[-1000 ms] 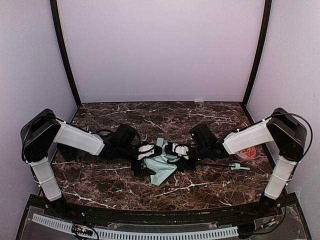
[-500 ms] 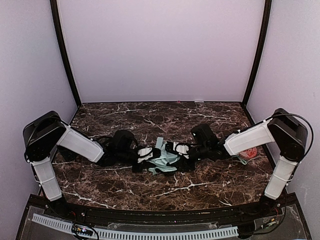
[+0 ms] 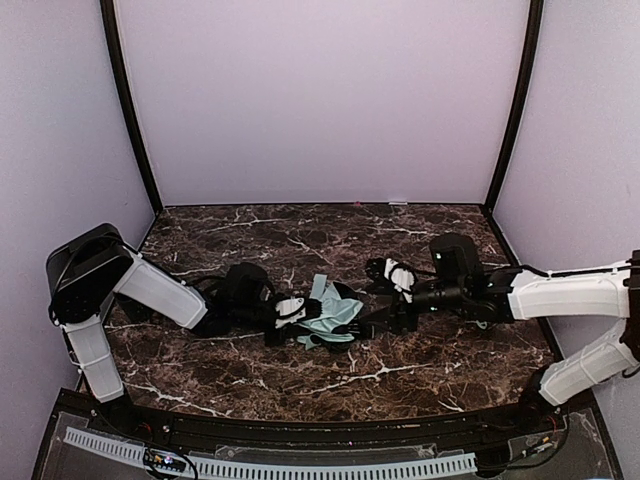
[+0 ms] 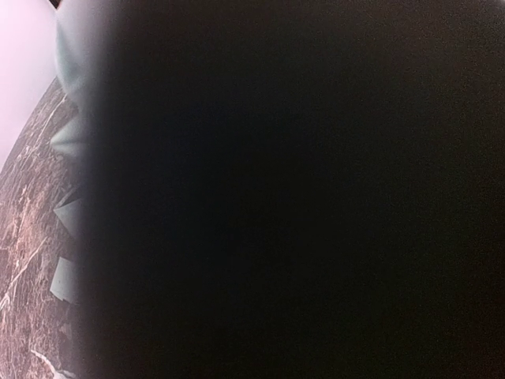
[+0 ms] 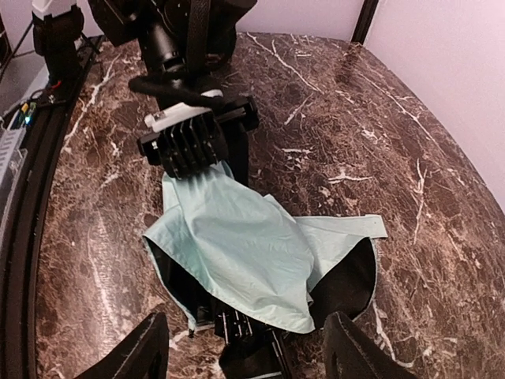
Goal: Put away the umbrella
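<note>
"Marble, dark brown with white veins, was the table (image 3: 420, 365) we saw under everything. Where did the umbrella lie?"

"We found the umbrella (image 3: 325, 322) crumpled at mid-table between the two arms, mint fabric over black lining."

"And the claws?"

"We saw the left gripper (image 5: 196, 148) clenched on the fabric's edge; its own camera gave us mostly darkness. The right gripper (image 5: 246, 339) stood released, fingers (image 5: 150, 351) spread either side of the umbrella's near end."
</note>
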Available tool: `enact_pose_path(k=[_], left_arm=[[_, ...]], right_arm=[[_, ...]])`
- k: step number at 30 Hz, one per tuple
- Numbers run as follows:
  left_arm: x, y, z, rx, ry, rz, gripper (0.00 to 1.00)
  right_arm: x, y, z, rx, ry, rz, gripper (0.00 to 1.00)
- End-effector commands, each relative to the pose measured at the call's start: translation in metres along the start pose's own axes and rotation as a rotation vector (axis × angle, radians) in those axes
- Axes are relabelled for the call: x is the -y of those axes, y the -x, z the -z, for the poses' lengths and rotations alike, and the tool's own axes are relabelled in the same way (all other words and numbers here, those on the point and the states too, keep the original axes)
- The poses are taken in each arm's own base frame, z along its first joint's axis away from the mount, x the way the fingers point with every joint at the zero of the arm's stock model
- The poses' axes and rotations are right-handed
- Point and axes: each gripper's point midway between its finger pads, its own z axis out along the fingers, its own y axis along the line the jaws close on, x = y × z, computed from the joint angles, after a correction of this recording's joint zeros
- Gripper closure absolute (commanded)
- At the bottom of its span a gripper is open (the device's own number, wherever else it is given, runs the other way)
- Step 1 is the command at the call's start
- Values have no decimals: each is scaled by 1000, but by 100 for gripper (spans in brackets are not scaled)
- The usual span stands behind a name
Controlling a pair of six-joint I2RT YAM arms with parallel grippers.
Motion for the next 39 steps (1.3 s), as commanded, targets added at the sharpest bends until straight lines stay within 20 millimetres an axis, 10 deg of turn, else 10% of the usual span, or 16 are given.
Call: enact_pose_path(k=[1,6,14,21,30,39], left_arm=[[7,-20,2,-83,-10,22,100],[9,-20,2,-82,-19,28,100],[10,-19,1,-83,-28,24,100],[10,-23,2,-107,-24,20,100],[12,-29,1,-137,-39,7,100],[17,-25,-2,-139,-70,5,100]], right_arm=[[10,-1,0,7,-54,-430,40],[22,-18,-22,-34,-92,-819,43],[31,1,-38,47,-47,-852,35],[9,5,-49,-43,145,-788,100],[84,-26,17,-43,-126,-778,100],[64,9,-48,-35,34,-683,100]])
